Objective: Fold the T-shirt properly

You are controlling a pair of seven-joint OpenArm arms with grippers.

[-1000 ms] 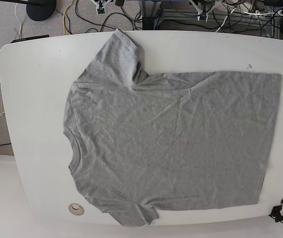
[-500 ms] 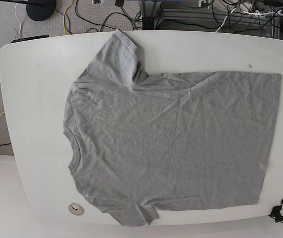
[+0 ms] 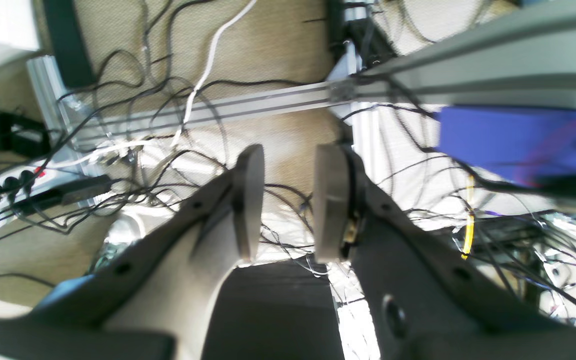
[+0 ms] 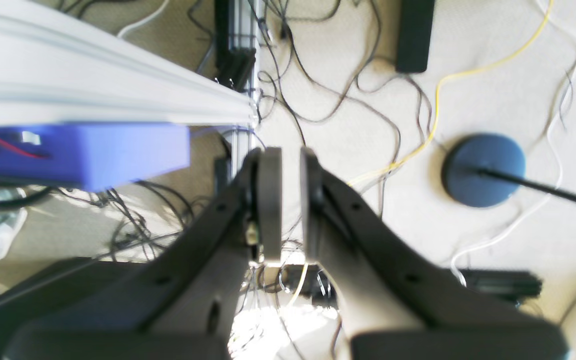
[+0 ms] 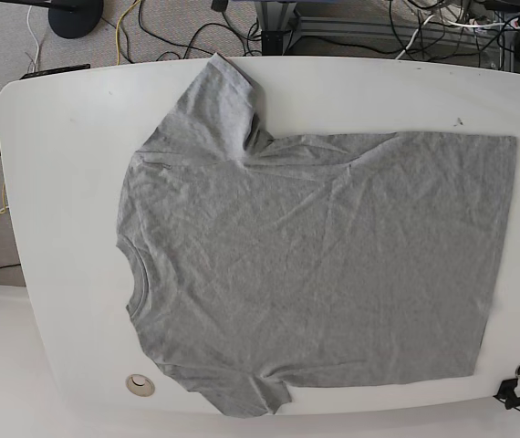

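Your T-shirt (image 5: 315, 265) lies flat and unfolded on the desk (image 5: 59, 182), collar at 9 o'clock, hem at 3. Folding hasn't begun; start with a sleeve. Both arms hang off-desk over cables: left fingers (image 3: 248, 200) narrowly apart, right fingers (image 4: 268, 200) nearly together, both empty. No lettering shows.

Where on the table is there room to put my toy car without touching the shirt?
The white table is bare along its left end, beside the T-shirt's collar, and along the top edge right of the upper sleeve. The middle is covered.
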